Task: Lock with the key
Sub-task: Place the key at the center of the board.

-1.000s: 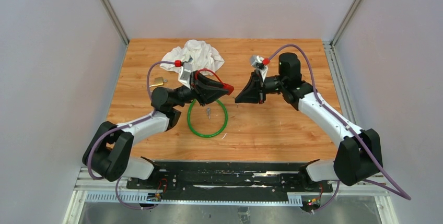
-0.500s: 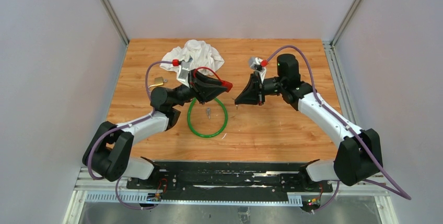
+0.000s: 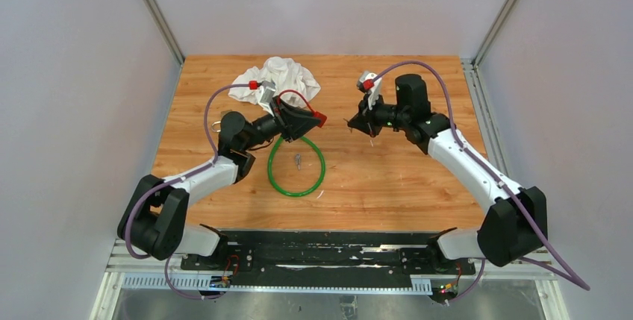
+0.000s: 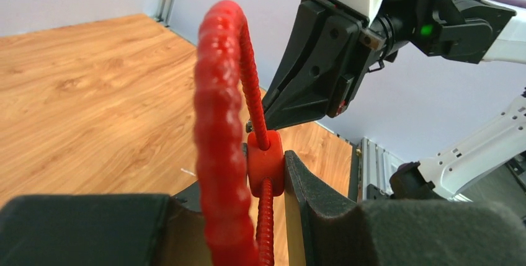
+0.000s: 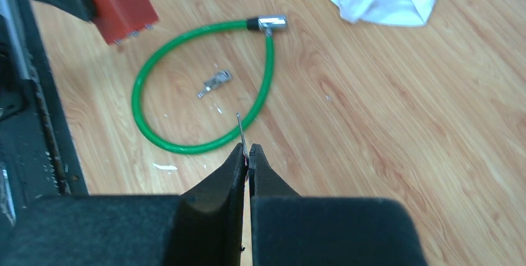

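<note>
Wood-grain tabletop (image 3: 388, 178), grey walls on three sides, metal posts at the far corners. White cloth (image 3: 280, 75) lies crumpled at the far edge, left of centre.

Left tool (image 3: 300, 120) is raised, clamped on the red lock (image 4: 265, 165), whose ribbed red cable arches up.

Below it a green cable (image 3: 297, 195) lies in a loop with a small metal piece (image 3: 297, 160) inside.

Right tool (image 3: 361, 121) is closed, pinching the key (image 5: 240, 131). The tip is clear of the lock; no contact.

The 2 arms reach inward, wrists raised: left gripper (image 3: 310, 120) clamped part-way, and right gripper (image 3: 358, 121) facing it, jaws pressed together.
</note>
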You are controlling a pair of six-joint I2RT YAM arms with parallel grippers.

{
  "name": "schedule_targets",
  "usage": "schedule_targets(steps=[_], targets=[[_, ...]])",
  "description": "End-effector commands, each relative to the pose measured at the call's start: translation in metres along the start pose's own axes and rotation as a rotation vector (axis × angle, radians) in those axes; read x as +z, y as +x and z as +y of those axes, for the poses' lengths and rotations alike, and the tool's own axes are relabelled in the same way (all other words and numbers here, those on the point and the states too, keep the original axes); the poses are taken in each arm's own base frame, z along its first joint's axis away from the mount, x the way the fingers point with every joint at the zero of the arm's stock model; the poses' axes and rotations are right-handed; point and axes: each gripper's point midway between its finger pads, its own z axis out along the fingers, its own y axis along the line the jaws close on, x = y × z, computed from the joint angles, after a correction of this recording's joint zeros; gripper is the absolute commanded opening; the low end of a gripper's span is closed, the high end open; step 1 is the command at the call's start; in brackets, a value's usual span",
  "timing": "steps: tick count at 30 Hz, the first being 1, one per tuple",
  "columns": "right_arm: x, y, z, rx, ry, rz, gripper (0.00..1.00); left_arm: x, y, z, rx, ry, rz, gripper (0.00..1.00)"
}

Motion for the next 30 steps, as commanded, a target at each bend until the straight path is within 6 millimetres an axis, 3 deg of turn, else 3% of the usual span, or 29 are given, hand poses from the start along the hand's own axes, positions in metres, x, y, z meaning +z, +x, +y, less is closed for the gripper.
schedule_targets(steps=[1, 8, 19, 24, 28, 30], targets=[[-0.002, 0.037, -0.017, -0.043, 0.086, 0.164, 0.01, 0.005, -0.026, -0.004, 0.087, -0.006, -0.039, 0.0], [0.004, 0.119, -0.004, 0.116, 0.049, 0.351, 0.01, 0.006, -0.02, 0.009, 0.085, -0.065, 0.005, 0.0], [0.002, 0.194, -0.018, 0.331, 0.139, 0.631, 0.05, 0.004, -0.012, 0.023, 0.089, -0.125, 0.036, 0.0], [-0.007, 0.207, -0.021, 0.395, 0.134, 0.67, 0.09, 0.003, -0.007, 0.026, 0.098, -0.131, 0.048, 0.0], [-0.011, 0.198, -0.027, 0.397, 0.138, 0.64, 0.19, 0.002, -0.001, 0.03, 0.099, -0.14, 0.061, 0.0], [-0.015, 0.19, -0.031, 0.389, 0.149, 0.62, 0.3, 0.002, 0.002, 0.033, 0.091, -0.143, 0.067, 0.0]])
